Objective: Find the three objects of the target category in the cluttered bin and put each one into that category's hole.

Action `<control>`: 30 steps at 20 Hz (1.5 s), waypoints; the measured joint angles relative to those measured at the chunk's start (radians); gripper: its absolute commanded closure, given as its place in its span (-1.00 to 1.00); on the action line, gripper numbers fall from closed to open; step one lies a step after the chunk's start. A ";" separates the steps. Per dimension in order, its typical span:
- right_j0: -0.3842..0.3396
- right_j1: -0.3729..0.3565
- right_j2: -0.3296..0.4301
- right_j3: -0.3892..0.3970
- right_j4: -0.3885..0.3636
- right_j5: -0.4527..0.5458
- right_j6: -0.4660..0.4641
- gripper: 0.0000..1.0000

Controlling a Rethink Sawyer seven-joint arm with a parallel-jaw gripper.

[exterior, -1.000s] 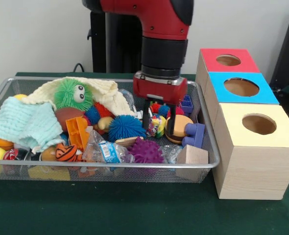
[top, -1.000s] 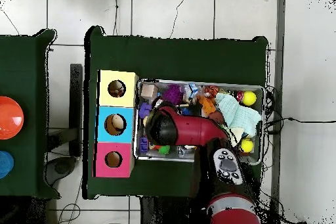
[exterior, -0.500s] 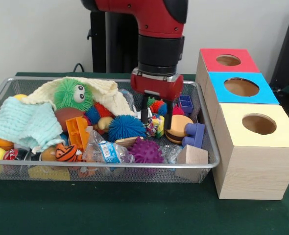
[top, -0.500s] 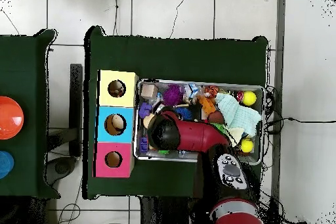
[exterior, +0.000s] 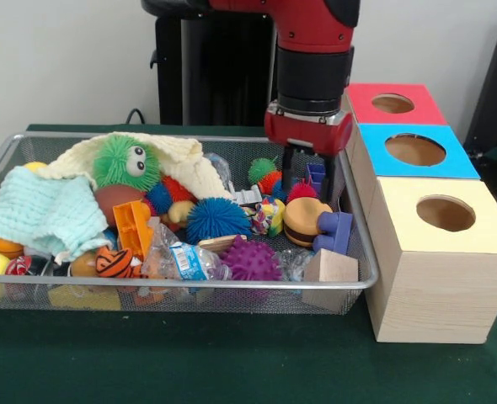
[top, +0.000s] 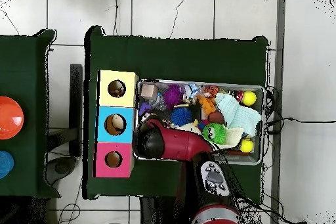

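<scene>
We see a dark green table (exterior: 232, 362) carrying a long, shallow bin of silver wire mesh (exterior: 189, 284), packed with toys and cloths. A red and black robot arm (exterior: 312, 50) comes down from above over the bin's far corner, on the side nearest the boxes. Its gripper (exterior: 307, 172) hangs there with two dark fingers (exterior: 288, 168) pointing down among the toys; they stand wide apart, and we cannot tell whether they hold anything.

Beside the jaws, just outside the bin wall, stands a row of three pale wooden cube boxes. The red-topped box (exterior: 392, 103) lies farthest back, the blue-topped box (exterior: 417, 150) sits level with the jaws, and the yellow-topped box (exterior: 446, 215) is the nearest to the camera. The round dark hole in the yellow top (exterior: 445, 213) is well forward of the jaws.

Across the bin from the jaws, a pale green knitted cloth (exterior: 42, 210) and a cream cloth (exterior: 181, 160) drape over the clutter, with a green fuzzy ball with googly eyes (exterior: 126, 162) resting on them.

Just below the jaws lies a tan toy burger (exterior: 306, 220). Beside it, toward the bin's middle, sits one small whitish lump with red, yellow and blue confetti patches (exterior: 269, 215), close to the jaws but apart from them. A blue spiky ball (exterior: 217, 219) and a purple spiky ball (exterior: 250, 259) lie near it. From overhead, the arm covers that corner of the bin.
</scene>
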 measured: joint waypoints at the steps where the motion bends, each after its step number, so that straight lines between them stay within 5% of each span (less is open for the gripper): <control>1: 0.002 -0.001 0.000 0.004 0.005 0.000 0.000 -1.00; 30: -0.020 0.093 -0.035 0.018 0.020 0.010 0.000 -1.00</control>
